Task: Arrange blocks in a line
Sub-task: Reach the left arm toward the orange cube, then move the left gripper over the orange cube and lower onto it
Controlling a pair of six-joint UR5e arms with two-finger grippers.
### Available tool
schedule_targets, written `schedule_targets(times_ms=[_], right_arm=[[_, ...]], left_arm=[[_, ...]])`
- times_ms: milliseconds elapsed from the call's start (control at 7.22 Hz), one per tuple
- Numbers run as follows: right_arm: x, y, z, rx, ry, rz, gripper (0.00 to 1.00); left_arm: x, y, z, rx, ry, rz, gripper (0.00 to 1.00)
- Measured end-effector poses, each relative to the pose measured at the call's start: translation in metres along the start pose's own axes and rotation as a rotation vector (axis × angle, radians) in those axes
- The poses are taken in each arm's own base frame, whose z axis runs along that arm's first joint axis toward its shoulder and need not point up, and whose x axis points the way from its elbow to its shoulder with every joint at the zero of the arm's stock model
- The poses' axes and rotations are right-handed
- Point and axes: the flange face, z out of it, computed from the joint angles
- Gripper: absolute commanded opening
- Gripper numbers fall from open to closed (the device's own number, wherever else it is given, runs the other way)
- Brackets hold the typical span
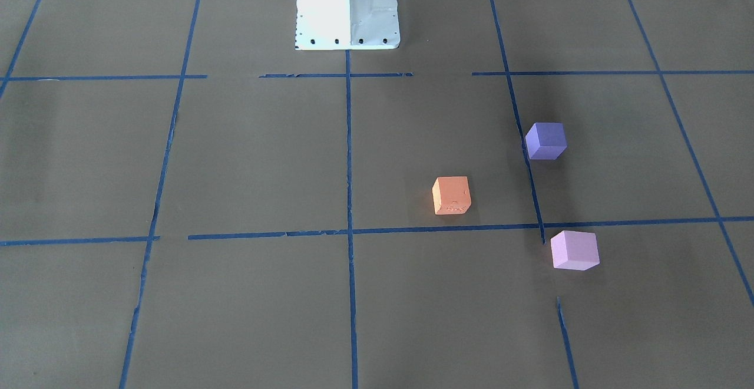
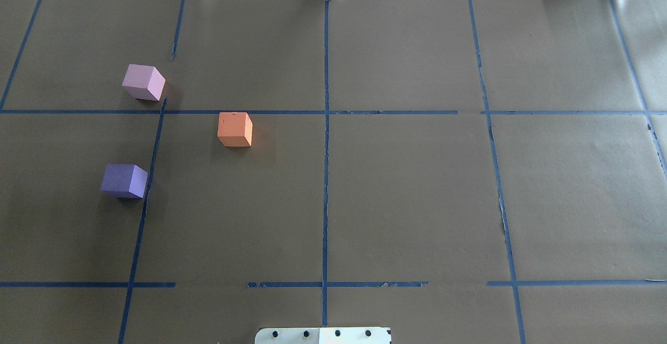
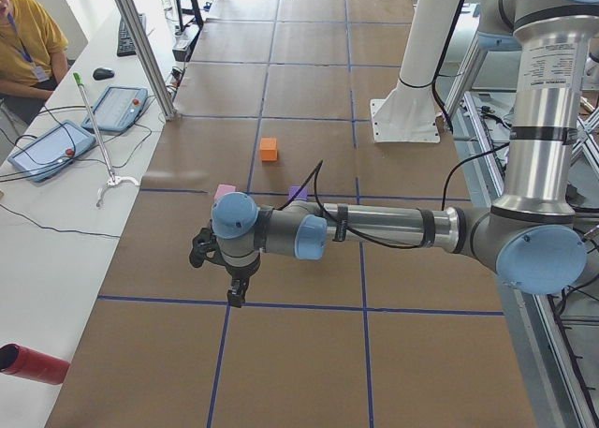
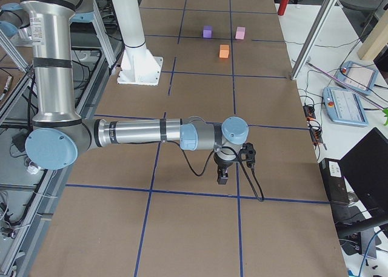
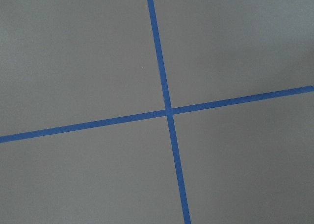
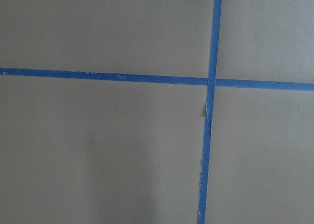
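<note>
Start of task, by look of it: no block gripped. Orange block [image 2: 235, 130], violet block [image 2: 124, 181] and pink block [image 2: 143, 82] form loose triangle in left half of overhead frame. Left tool [image 3: 236, 294] and right tool [image 4: 222, 177] hang well apart from blocks; open or closed, cannot tell. Next: left arm reaches orange block, shifts it between other two.

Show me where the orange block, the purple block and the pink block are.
orange block [image 2: 232, 124], overhead exterior view, top face.
purple block [image 2: 119, 176], overhead exterior view, top face.
pink block [image 2: 136, 76], overhead exterior view, top face.
</note>
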Motion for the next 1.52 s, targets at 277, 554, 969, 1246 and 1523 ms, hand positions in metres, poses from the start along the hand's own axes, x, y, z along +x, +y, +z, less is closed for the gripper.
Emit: schedule_targets(times_ms=[277, 554, 969, 1246, 1523], right_arm=[[0.000, 0.000, 0.000, 0.000, 0.000, 0.000, 1.00], [0.000, 0.000, 0.000, 0.000, 0.000, 0.000, 1.00], [0.000, 0.000, 0.000, 0.000, 0.000, 0.000, 1.00], [0.000, 0.000, 0.000, 0.000, 0.000, 0.000, 1.00], [0.000, 0.000, 0.000, -0.001, 0.000, 0.001, 1.00]], left_arm=[[0.001, -0.001, 0.000, 0.002, -0.001, 0.008, 1.00], [0.019, -0.015, -0.008, 0.034, 0.024, 0.057, 1.00], [0.147, -0.062, 0.009, 0.090, 0.220, 0.183, 1.00], [0.287, -0.118, 0.036, 0.086, 0.192, 0.048, 1.00], [0.415, -0.142, 0.056, 0.098, 0.200, -0.011, 1.00]])
